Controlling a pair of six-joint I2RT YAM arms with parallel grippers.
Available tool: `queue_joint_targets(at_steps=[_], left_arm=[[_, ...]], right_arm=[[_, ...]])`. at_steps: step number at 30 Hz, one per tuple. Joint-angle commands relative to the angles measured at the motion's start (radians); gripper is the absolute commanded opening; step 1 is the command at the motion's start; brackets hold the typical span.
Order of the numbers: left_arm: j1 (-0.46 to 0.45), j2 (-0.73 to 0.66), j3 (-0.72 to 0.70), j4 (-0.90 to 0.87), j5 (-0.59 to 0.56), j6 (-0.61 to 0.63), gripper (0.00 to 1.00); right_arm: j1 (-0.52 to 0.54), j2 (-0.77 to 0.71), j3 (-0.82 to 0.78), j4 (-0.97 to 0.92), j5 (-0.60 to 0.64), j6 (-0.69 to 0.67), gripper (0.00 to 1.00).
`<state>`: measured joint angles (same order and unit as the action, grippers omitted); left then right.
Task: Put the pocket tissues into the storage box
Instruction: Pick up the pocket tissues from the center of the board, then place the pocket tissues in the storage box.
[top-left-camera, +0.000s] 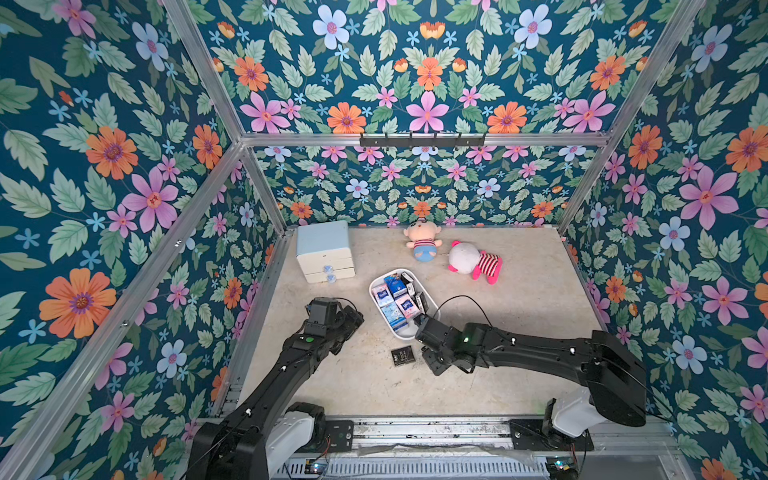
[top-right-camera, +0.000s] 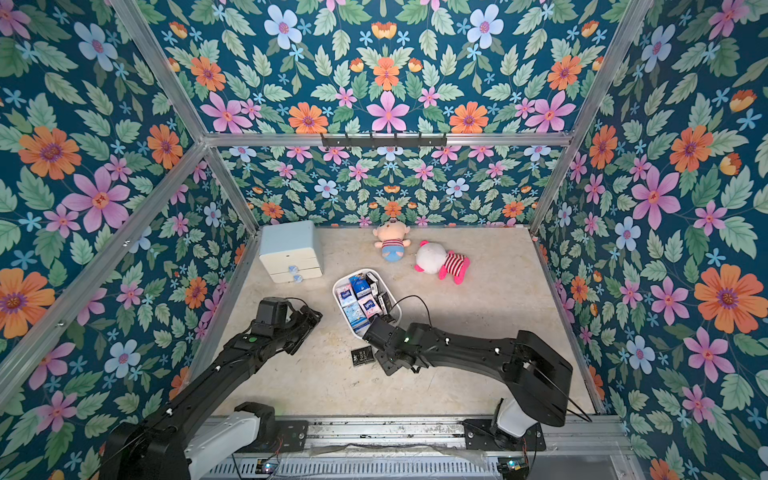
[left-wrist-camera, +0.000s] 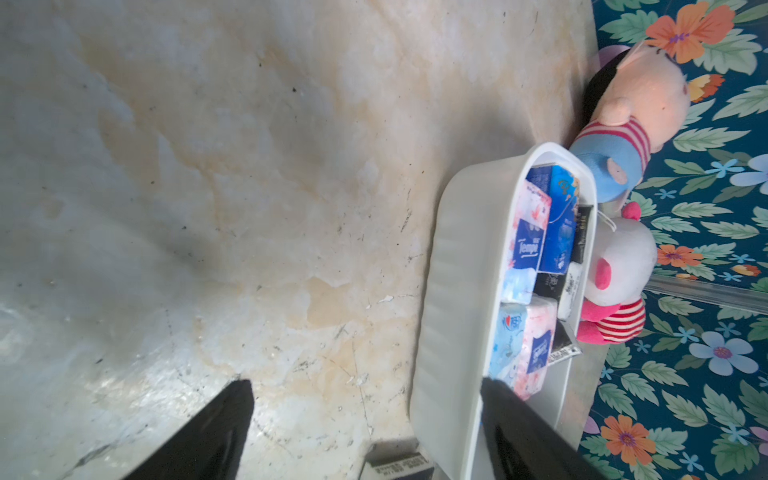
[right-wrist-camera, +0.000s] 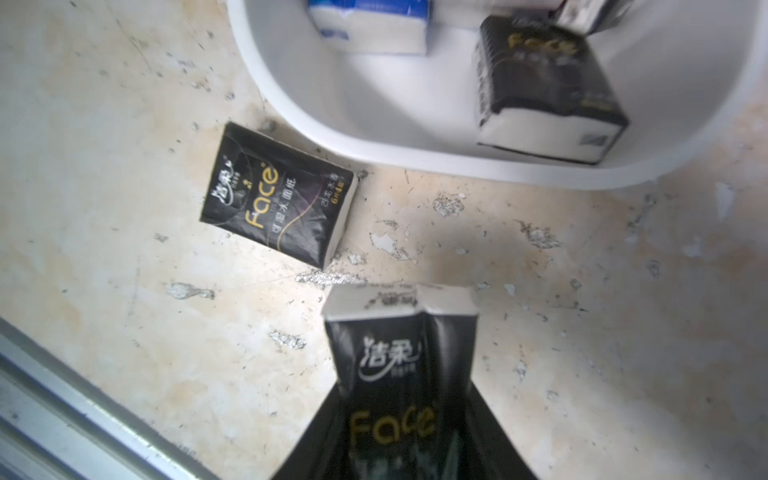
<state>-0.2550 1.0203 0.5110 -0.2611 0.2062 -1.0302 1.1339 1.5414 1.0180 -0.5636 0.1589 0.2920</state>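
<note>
Right claw (right-wrist-camera: 403, 392) grips a black tissue packet (right-wrist-camera: 399, 328) beside the white box (right-wrist-camera: 395, 137); next should come lifting it over the rim and releasing. Left claw (left-wrist-camera: 365, 382) hangs open, empty.

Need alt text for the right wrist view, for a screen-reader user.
Close up, the right gripper pinches a black tissue packet above the worn table. A second black packet lies flat on the table beside the white box. In the box sit a third black packet and a blue-and-white packet.
</note>
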Motion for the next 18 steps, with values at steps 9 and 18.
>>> queue_joint_targets(at_steps=[9, 18], left_arm=[[0.002, 0.078, 0.063, 0.038, 0.006, 0.025, 0.91], [0.008, 0.045, 0.096, -0.025, -0.034, 0.05, 0.91]], right_arm=[[-0.092, 0.019, 0.17, 0.046, 0.024, -0.001, 0.4], [-0.123, 0.226, 0.305, 0.117, -0.044, -0.02, 0.42]])
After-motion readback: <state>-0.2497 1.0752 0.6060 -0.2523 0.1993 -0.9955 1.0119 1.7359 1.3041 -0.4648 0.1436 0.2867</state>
